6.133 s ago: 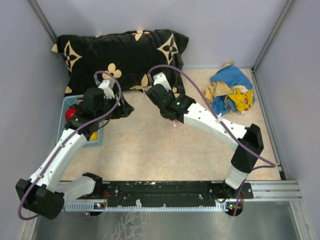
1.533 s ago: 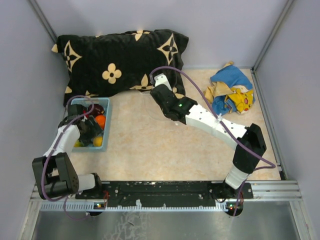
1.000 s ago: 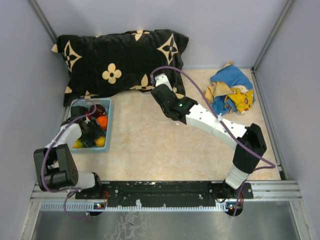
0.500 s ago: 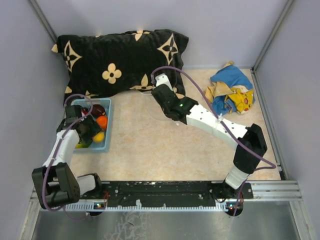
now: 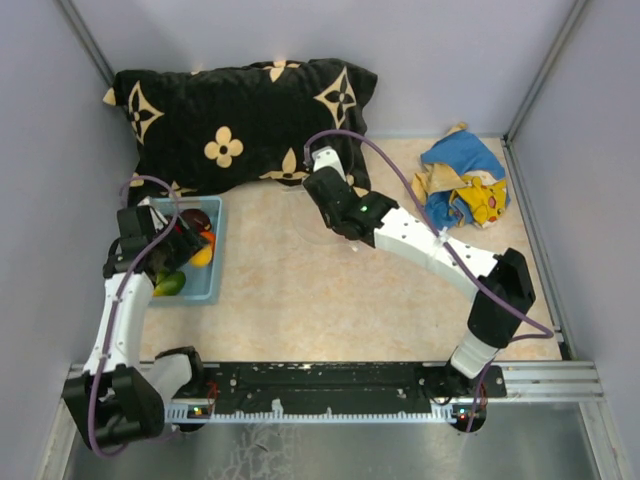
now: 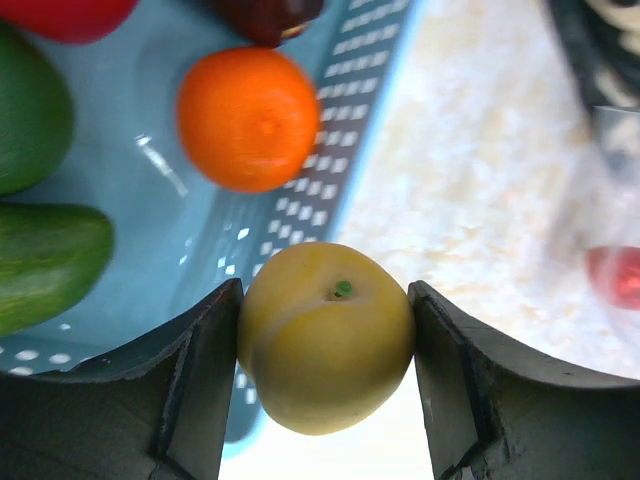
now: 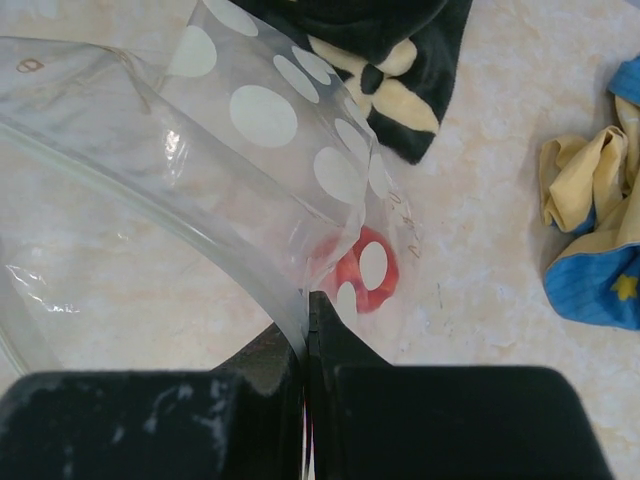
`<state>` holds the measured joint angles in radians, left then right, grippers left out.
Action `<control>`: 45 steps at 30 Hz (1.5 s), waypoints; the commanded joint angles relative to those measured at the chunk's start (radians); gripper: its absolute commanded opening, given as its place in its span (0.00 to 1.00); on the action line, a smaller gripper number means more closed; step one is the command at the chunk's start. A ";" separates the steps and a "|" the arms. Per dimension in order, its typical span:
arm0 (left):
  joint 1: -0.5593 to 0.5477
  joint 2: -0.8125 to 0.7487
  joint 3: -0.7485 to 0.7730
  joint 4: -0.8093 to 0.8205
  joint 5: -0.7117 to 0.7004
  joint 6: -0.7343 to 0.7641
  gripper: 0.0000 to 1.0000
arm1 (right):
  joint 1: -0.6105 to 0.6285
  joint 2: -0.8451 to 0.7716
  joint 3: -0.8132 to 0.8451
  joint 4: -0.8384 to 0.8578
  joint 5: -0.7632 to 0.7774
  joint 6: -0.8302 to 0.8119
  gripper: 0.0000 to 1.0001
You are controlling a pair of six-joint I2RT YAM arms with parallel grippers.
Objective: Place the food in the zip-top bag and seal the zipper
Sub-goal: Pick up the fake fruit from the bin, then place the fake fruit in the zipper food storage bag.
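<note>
Yellow fruit [image 6: 325,335] sits clamped between the fingers of the left gripper [image 6: 325,292], hanging above the right rim of the basket [image 6: 350,130]. Inside the basket lie an orange [image 6: 248,118], green pieces [image 6: 40,260], a red fruit [image 6: 65,12] and a dark fruit [image 6: 265,12], none of them bagged yet. To the right of the basket and a little farther back, the right gripper [image 7: 307,300] is closed on the edge of the bag [image 7: 260,120], lifting its mouth off the tabletop [image 7: 480,90]. The zipper [image 7: 150,205] is unsealed. One red piece [image 7: 365,270] shows through the spotted plastic and seems to be inside. I judge the task early: one piece bagged, one on its way, several left in the basket, then the sealing.
</note>
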<state>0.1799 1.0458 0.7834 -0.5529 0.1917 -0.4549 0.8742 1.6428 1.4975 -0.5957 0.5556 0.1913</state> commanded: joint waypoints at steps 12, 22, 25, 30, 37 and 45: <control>-0.263 -0.147 0.033 0.278 0.210 -0.278 0.42 | 0.043 0.036 0.158 -0.060 -0.071 0.186 0.00; -0.331 -0.205 0.057 0.403 0.223 -0.382 0.42 | 0.048 0.061 0.173 -0.061 -0.107 0.250 0.00; -0.353 -0.204 0.052 0.437 0.224 -0.415 0.42 | 0.052 0.071 0.172 -0.052 -0.123 0.265 0.00; -0.453 -0.184 0.026 0.515 0.177 -0.464 0.42 | 0.058 0.075 0.173 -0.029 -0.150 0.282 0.00; -0.601 -0.142 -0.025 0.599 0.005 -0.490 0.42 | 0.057 0.061 0.169 -0.017 -0.172 0.290 0.00; -0.673 -0.083 -0.070 0.628 -0.136 -0.478 0.46 | 0.058 0.027 0.153 0.000 -0.204 0.291 0.00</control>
<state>-0.4763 0.9493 0.7322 0.0235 0.1589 -0.9306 0.9211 1.7237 1.6184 -0.6495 0.3740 0.4702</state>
